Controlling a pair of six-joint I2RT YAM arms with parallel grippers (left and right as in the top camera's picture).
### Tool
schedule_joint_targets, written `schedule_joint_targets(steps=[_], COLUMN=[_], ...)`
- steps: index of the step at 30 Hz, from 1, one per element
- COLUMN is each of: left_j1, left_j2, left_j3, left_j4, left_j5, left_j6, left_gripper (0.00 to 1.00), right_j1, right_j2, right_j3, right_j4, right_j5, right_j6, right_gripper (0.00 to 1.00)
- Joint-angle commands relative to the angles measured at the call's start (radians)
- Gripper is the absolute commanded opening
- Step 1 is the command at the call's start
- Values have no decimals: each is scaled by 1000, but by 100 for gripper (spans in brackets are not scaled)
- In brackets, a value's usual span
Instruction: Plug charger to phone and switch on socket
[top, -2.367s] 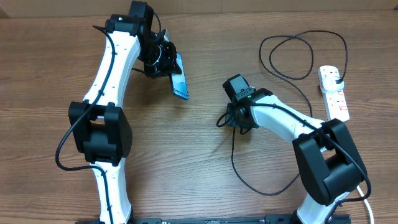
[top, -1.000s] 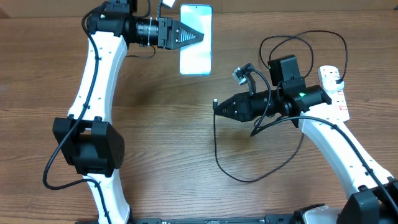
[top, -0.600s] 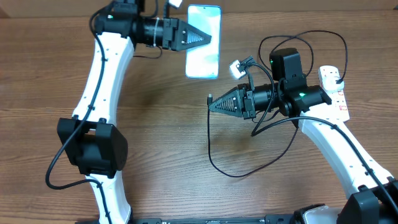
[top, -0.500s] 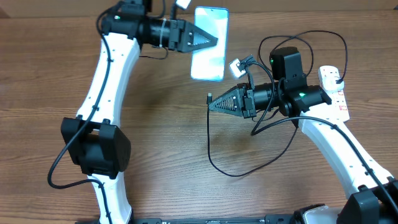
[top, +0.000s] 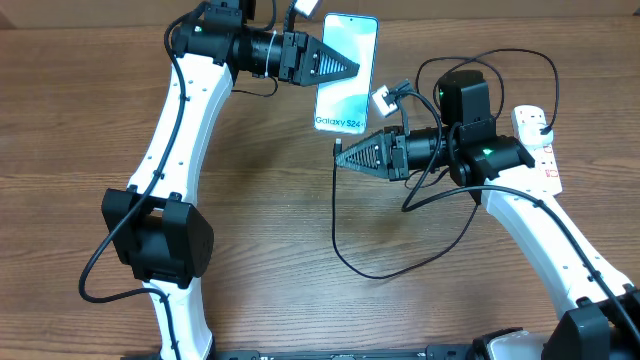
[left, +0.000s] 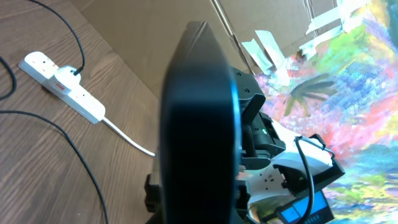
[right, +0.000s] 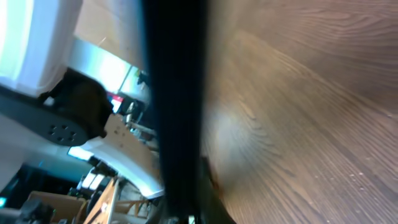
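Note:
My left gripper (top: 345, 68) is shut on the phone (top: 348, 75), held in the air with its lit teal screen up and the "Galaxy S24" text at the near end. In the left wrist view the phone's dark edge (left: 198, 118) fills the middle. My right gripper (top: 343, 157) is shut on the charger's connector tip (top: 338, 148), just below the phone's near end. The thin black charger cable (top: 352, 265) hangs down from it in a loop. In the right wrist view the phone's edge is a dark blurred bar. The white socket (top: 537, 148) lies at the far right, with the charger's white plug (top: 541, 119) in it.
The black cable coils in loops (top: 480, 85) behind my right arm. The socket's thick white lead (left: 127, 137) trails off along the wooden table (top: 270, 250). A cardboard wall (left: 149, 43) stands behind the table.
My left gripper carried the phone from the left up and rightward, screen now up. My right gripper lifted the connector tip off the table and moved it up to the phone's near end.

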Motion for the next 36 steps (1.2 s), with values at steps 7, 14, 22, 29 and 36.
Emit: schedule_joint_targets(steps=[7,14,22,29,36], left_j1=[-3,2,2,2,8], left_j2=[-30,-30,-30,-30,-30], left_j3=[9,9,9,9,9], left_j4=[-55,-40,-44,-51,-48], left_j5=[-78,-61,-51,-51,-71], left_j6=[3,3,-63,-80,-139], left_gripper=[4,4,4,4,4], right_j1=[5,5,4,4,5], right_j2=[-1,-1,-1,-1,-1], right_j3=[8,8,8,8,8], right_j4=[42,41,50,114,97], right_j5=[18,-15,25,26,29], right_j6=[106,109,146,210,210], right_gripper=[4,4,4,4,4])
